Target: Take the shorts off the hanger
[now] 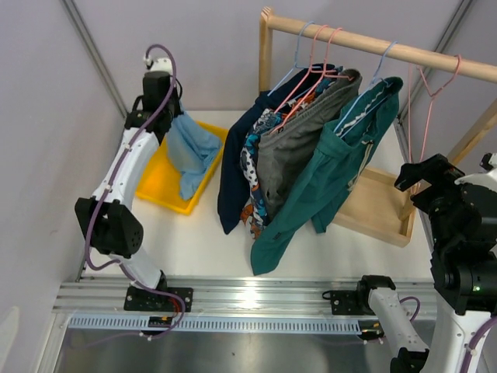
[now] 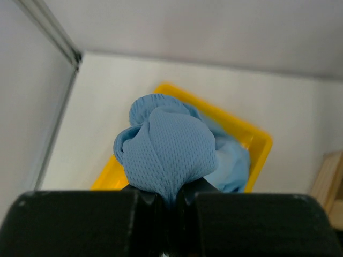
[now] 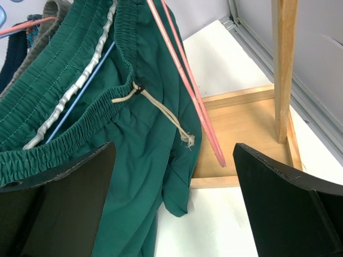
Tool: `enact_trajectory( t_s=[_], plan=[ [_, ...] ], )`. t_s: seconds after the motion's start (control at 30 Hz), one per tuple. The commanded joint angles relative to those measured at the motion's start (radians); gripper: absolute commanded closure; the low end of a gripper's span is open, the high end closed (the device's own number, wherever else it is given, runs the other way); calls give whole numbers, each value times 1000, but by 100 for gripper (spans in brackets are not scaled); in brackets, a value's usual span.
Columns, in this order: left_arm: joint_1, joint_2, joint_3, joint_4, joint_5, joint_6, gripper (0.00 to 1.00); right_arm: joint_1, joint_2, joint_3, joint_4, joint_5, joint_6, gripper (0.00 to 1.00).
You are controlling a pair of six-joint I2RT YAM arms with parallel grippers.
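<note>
Left wrist: left gripper [image 2: 169, 201] clamped on light blue shorts [image 2: 166, 150] over yellow bin [image 2: 252, 134]; drop-off step, release judged next. Right gripper [image 3: 174, 160]: fingers spread, facing hung teal shorts [image 3: 139, 150].

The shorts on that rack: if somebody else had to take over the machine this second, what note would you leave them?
Left gripper: shut on the light blue shorts, which hang down into the yellow bin.
Right gripper: open, empty, facing the teal green shorts, beside a bare pink hanger.
Done: one pair is off its hanger.
Left: drop that pair in the bin. Then take down the navy shorts, patterned shorts, grey shorts and the teal green pair, all hanging on the wooden rack.
</note>
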Motion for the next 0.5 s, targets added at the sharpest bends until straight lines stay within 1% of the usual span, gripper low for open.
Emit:
enact_trajectory(
  t_s=[0.0,0.03,0.07,0.1,0.17,0.2,0.23,0.27,0.3,0.33,0.37,0.4,0.43,0.47],
  plan=[
    [7,-159,-136,153,3,-48,92,6,-24,40,34,-26,14,0],
    [7,-173,-178,149,20,-52,77,6,-30,43,56,-52,14,1],
    [7,-190,-198,138,53,-52,25,6,-39,44,82,-85,14,1],
    [5,-193,-199,86,58,-59,2,6,-42,47,144,-172,12,1],
    [5,-209,-186,19,54,-83,1,6,-20,64,209,-288,23,1],
    [5,-228,-193,-24,60,-92,1,5,0,79,255,-388,46,1],
    [5,-259,-210,-26,72,-100,1,5,25,96,269,-430,61,1],
    [2,-343,-289,-20,93,-105,1,3,52,134,281,-463,77,1],
    [-2,-389,-319,-2,133,-106,1,2,109,148,310,-515,112,1],
    [-5,-435,-372,-2,152,-108,1,1,132,159,329,-532,129,2],
    [-20,-553,-440,-26,199,-108,1,3,195,177,393,-555,162,2],
    [-25,-554,-483,-26,199,-108,1,3,195,182,410,-558,163,2],
    [-30,-624,-500,-54,230,-105,1,5,238,188,425,-561,169,2],
    [-33,-661,-521,-69,236,-106,1,6,258,194,435,-558,181,3]
  ],
)
